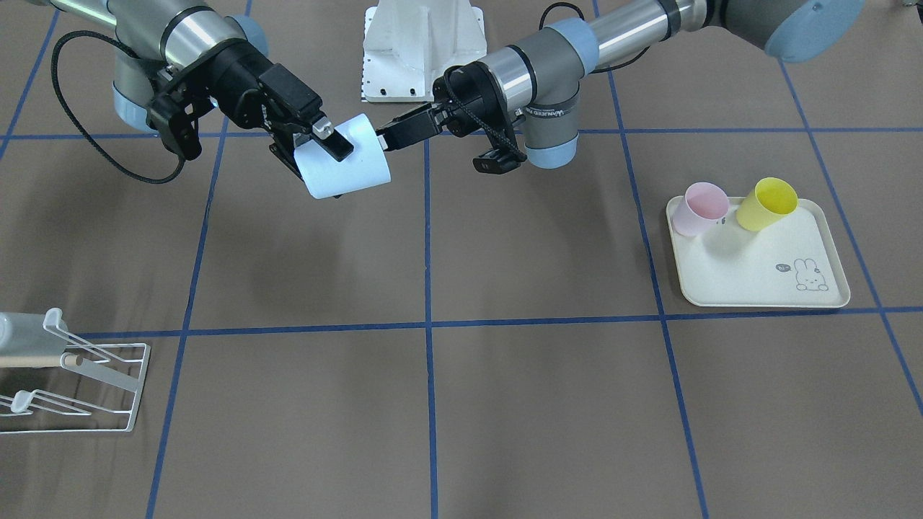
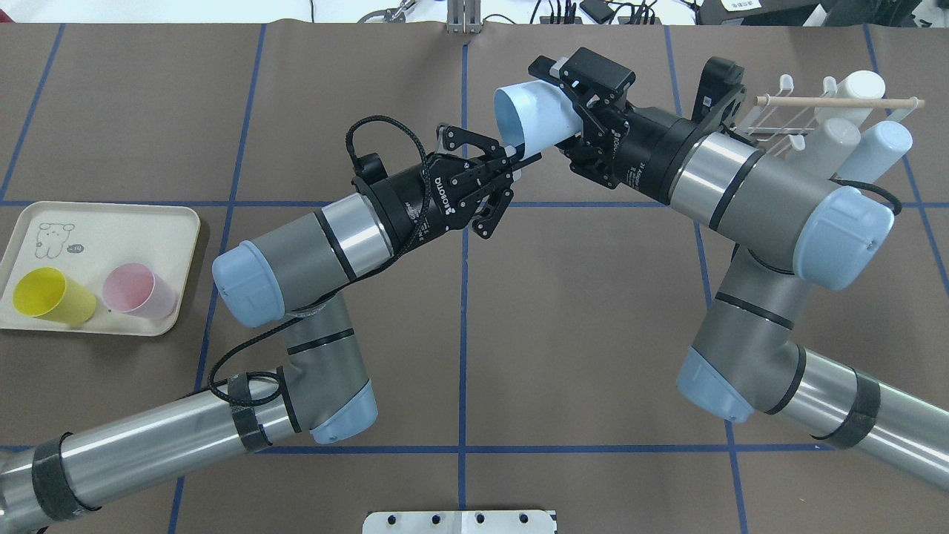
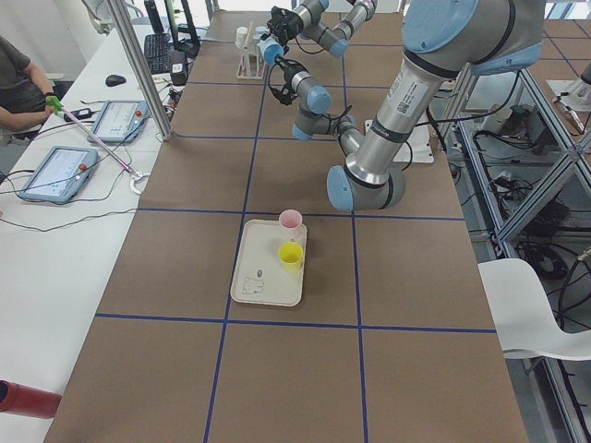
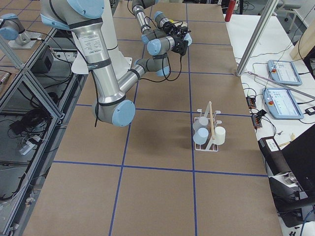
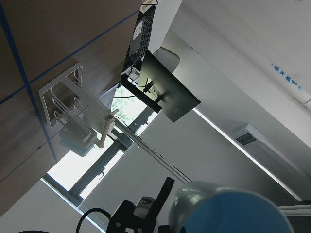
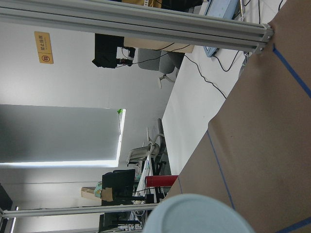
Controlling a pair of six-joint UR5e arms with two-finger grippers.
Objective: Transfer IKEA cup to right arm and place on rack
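The light blue IKEA cup hangs on its side in the air between both arms, above the table's middle. My right gripper is open around the cup's body. My left gripper pinches the rim at the cup's mouth, its fingers close together. In the wrist views the cup fills the bottom edge. The white wire rack with its wooden dowel stands at the table's right end, behind my right arm.
Three pale cups sit on the rack's prongs. On my left side, a cream rabbit-printed tray carries a pink cup and a yellow cup. A seated person is beside the side bench.
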